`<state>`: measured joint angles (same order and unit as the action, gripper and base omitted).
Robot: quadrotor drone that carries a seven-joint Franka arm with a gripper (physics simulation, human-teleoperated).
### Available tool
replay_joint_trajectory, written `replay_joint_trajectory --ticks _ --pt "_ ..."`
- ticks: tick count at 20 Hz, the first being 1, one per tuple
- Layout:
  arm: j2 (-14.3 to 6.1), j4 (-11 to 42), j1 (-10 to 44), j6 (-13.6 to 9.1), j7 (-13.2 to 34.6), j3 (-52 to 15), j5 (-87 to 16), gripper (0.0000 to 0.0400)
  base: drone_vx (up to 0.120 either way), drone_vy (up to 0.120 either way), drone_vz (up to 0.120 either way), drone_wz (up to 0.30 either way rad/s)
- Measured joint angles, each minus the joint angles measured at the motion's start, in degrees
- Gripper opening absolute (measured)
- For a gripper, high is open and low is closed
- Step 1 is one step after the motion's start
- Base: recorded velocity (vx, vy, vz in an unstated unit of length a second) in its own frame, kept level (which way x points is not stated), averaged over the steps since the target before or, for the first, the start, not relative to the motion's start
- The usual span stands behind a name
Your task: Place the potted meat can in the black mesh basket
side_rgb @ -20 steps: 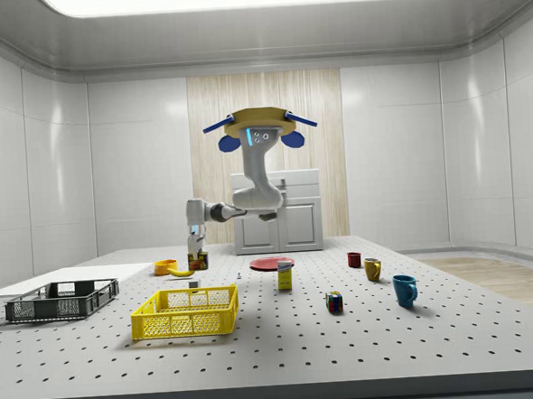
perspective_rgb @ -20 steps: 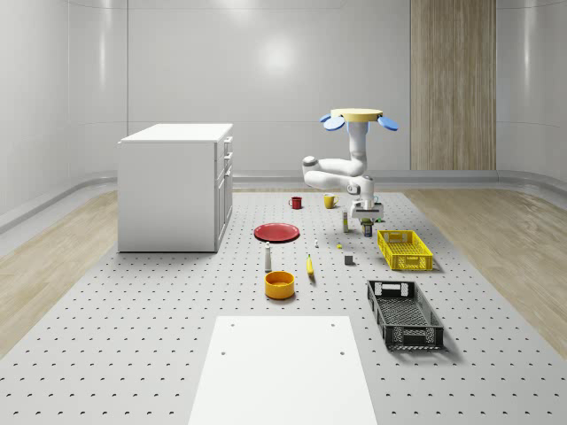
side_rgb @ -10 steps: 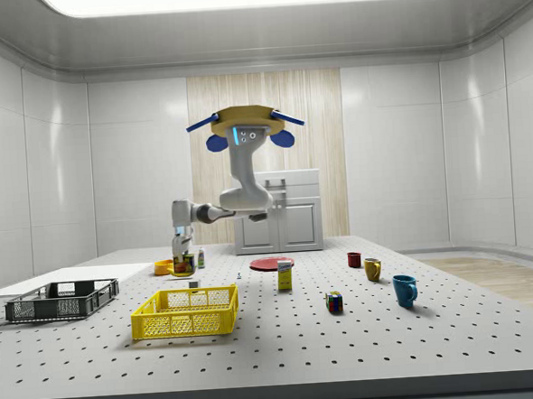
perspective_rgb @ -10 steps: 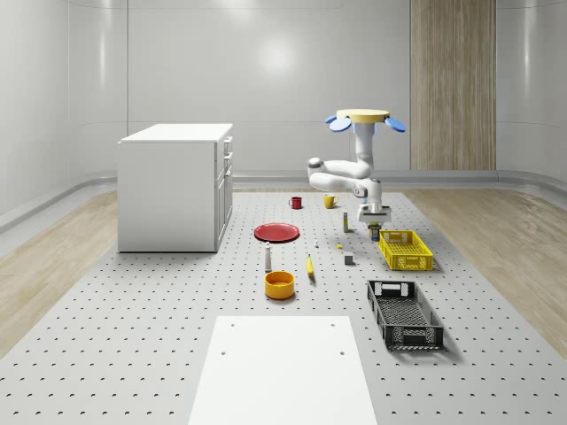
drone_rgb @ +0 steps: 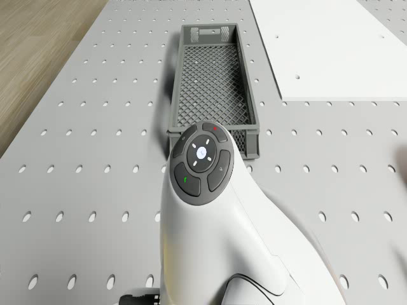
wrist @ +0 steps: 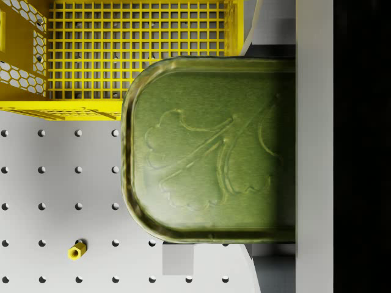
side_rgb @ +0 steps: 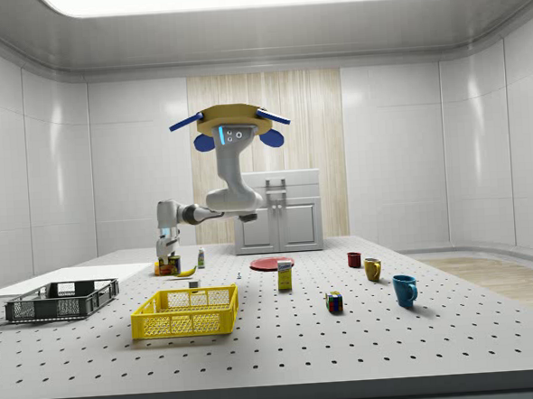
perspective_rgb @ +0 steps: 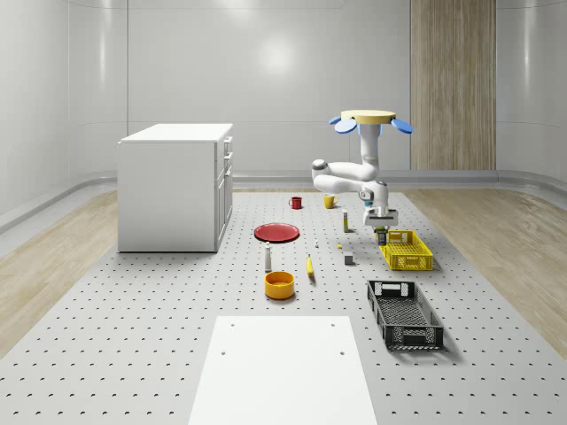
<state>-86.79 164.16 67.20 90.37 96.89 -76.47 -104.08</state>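
You have the rounded, embossed metal can [wrist: 211,149] clamped in the pincer [perspective_rgb: 381,227], held above the yellow lattice crate's [perspective_rgb: 406,249] edge, with the drone [perspective_rgb: 371,119] hovering over the perforated tabletop [perspective_rgb: 159,310] and the black mesh basket [perspective_rgb: 404,314] nearby.

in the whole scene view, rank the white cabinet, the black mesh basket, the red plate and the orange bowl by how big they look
1. white cabinet
2. black mesh basket
3. red plate
4. orange bowl

The basket sits nearer the camera, which enlarges it.
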Motion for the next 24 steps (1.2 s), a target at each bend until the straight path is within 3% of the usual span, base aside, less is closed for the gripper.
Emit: replay_joint_trajectory --ticks 24 --pt "-0.6 0.0 0.2 0.6 0.1 -0.1 0.3 0.0288 0.12 0.0 0.0 0.0"
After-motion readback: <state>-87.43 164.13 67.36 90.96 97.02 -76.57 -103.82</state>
